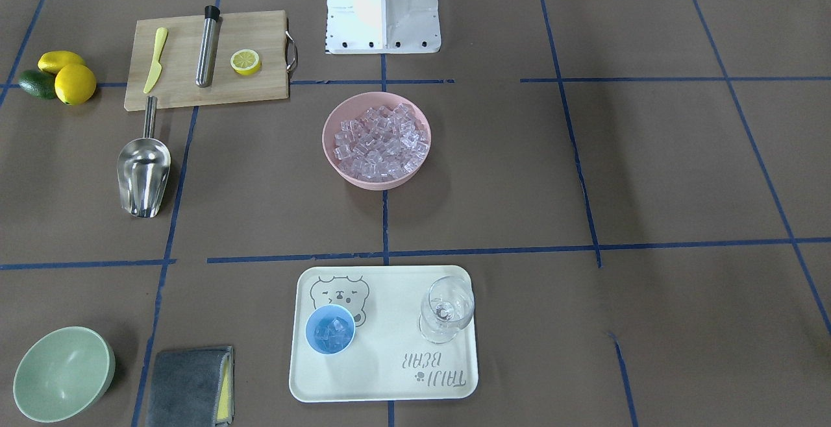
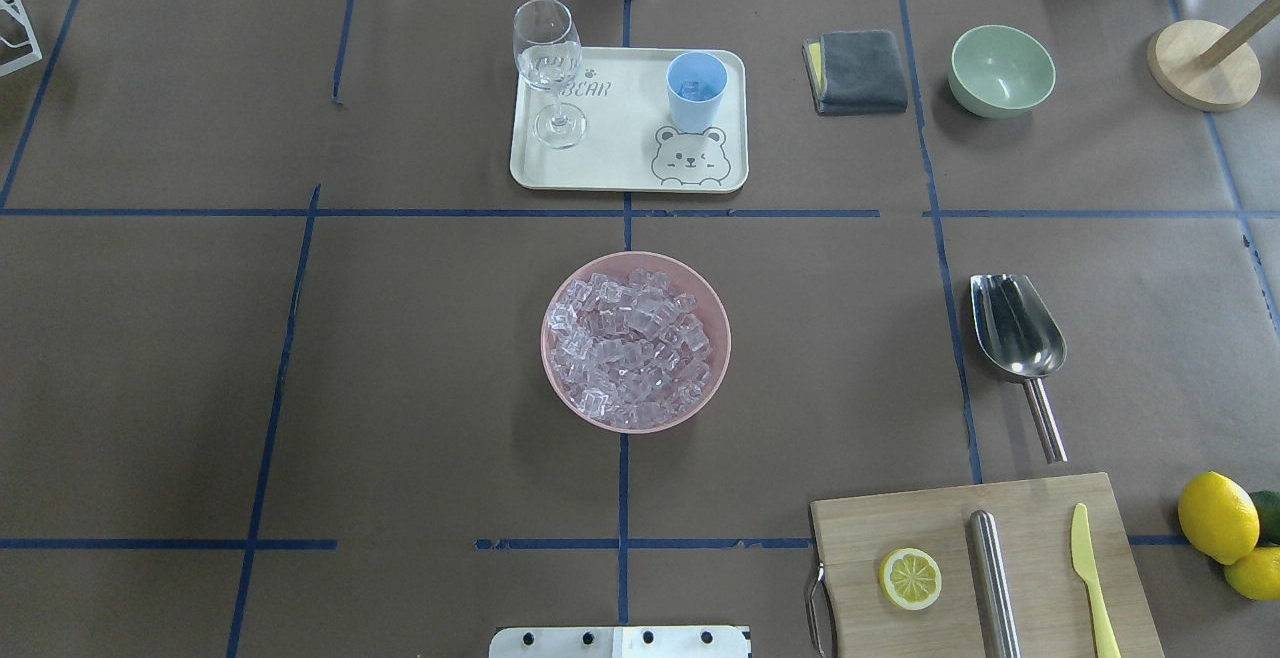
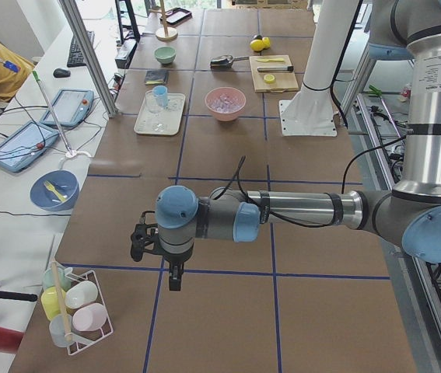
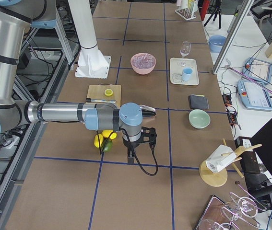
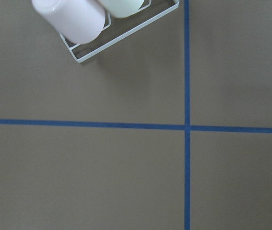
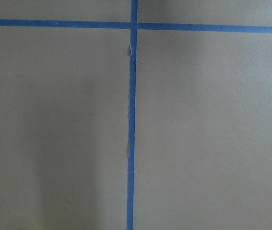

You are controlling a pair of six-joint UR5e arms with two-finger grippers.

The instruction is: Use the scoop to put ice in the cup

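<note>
Scoop (image 1: 143, 170): one, shiny steel, with a deep rounded trough and a straight round handle. It lay on the brown paper just beside the wooden board (image 1: 206, 60), with neither arm touching it.
Cup (image 1: 330, 328): one, light-blue plastic, round, upright on the cream tray (image 1: 389, 323). Your front camera showed cubes inside, perhaps four; the overhead barely showed them.
Ice (image 1: 382, 141): clear glassy cubes, too many to count, heaped in one pink bowl (image 1: 363, 182) at mid-table.
Left gripper (image 3: 176, 281): you saw it only from the table's end, hanging over bare paper well apart from the scoop. Its finger spread could not be told.
Right gripper (image 4: 131, 158): side camera only, near the lemons (image 4: 99, 140). Its spread could not be told either.
Wrist cameras: paper and blue tape; the left one also caught a white wire rack (image 5: 126, 34).
</note>
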